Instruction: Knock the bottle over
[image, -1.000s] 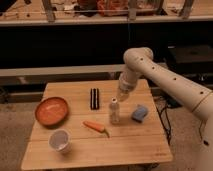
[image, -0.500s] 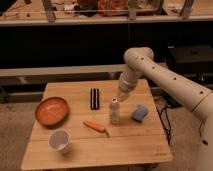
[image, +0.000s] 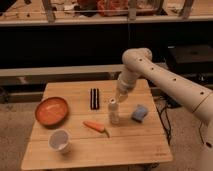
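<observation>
Bottle upright on my desk

My pincer (image: 120, 98) hangs just above the bottle (image: 114, 111), whose long axis stands vertical, cap up on the desk (image: 135, 142); I cannot tell its state.

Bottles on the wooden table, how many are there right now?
1. The bottle stands upright near the table's middle, between the carrot and the blue sponge. The gripper hangs just above its cap. Nothing appears to hide another.

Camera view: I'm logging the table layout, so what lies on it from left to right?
Orange round bowl → white paper cup → black rectangular bar → orange carrot → upright clear plastic bottle, gripper just above it → blue sponge.
</observation>
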